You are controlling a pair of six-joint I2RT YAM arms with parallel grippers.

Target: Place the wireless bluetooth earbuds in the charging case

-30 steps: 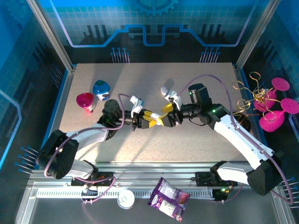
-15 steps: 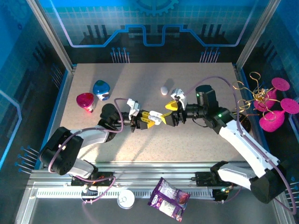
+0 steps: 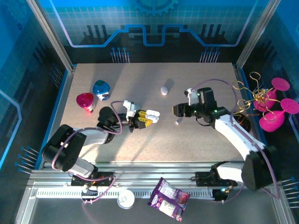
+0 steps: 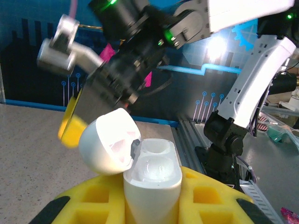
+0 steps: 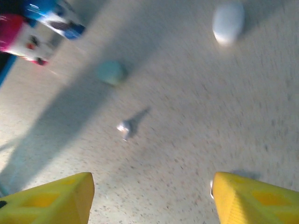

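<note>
My left gripper [image 3: 145,118] is shut on a white charging case [image 3: 152,114], held level above the table's middle. In the left wrist view the case [image 4: 152,175] stands between my yellow fingers [image 4: 205,198] with its lid [image 4: 106,148] swung open to the left; both wells look empty. My right gripper [image 3: 178,112] hovers to the right of the case, apart from it, and is open [image 5: 152,198] with nothing between its fingers. One tiny white-grey earbud [image 3: 178,122] lies on the table just below it, another lying ahead of the open fingers.
A closed white case [image 3: 164,90] lies farther back, also seen as the white case [image 5: 228,22]. A mint case [image 5: 111,72] lies on the table. A pink toy [image 3: 85,101] and a blue toy [image 3: 101,89] stand at the left. Table edges have metal rails [image 3: 154,168].
The right gripper has pulled back to the right, away from the case. The left gripper drew slightly left with the case. An earbud now shows on the table.
</note>
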